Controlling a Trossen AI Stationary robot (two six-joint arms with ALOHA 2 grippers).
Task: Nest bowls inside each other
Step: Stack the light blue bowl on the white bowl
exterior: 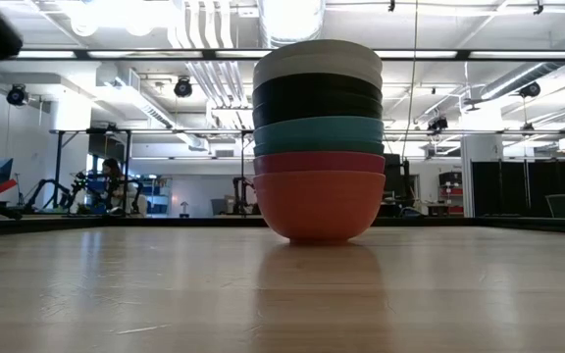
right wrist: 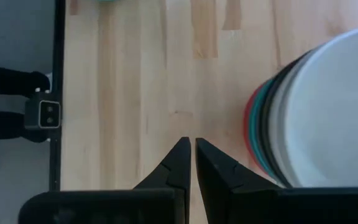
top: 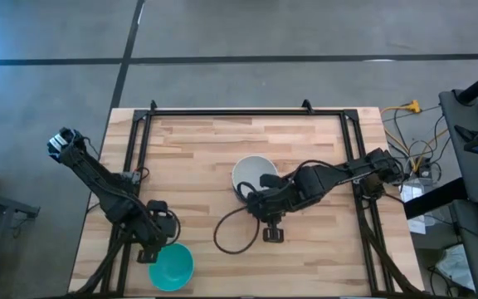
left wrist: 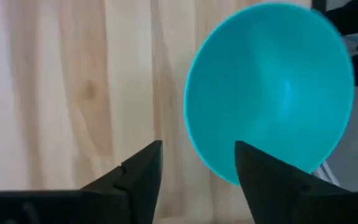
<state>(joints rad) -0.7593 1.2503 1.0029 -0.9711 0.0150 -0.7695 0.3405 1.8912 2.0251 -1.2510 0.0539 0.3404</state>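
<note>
A stack of nested bowls (top: pixel 251 173) stands mid-table: white on top, then black, teal, magenta and an orange-red bowl at the bottom (exterior: pixel 318 201), which rests on the wood. A single teal bowl (top: pixel 173 267) sits upright near the table's near-left corner. My left gripper (top: pixel 150 252) is open above this bowl's left rim (left wrist: pixel 197 146). My right gripper (top: pixel 251 198) is shut and hangs over bare wood just on the near side of the stack (right wrist: pixel 191 142), apart from it. The stack fills the side of the right wrist view (right wrist: pixel 316 106). My left gripper stands open astride the teal bowl's rim (left wrist: pixel 219 171), one finger (left wrist: pixel 272 180) over the bowl's inside and the other (left wrist: pixel 135 174) outside over the wood. The outside finger does not touch the rim; I cannot tell whether the inside one does.
A black metal frame (top: pixel 247 110) runs along the table's far, left and right sides. A black cable (top: pixel 222 237) loops above the wood from the right arm. Bare wood (top: pixel 222 141) lies beyond the stack. Cables and equipment sit off the right edge (top: pixel 421 158).
</note>
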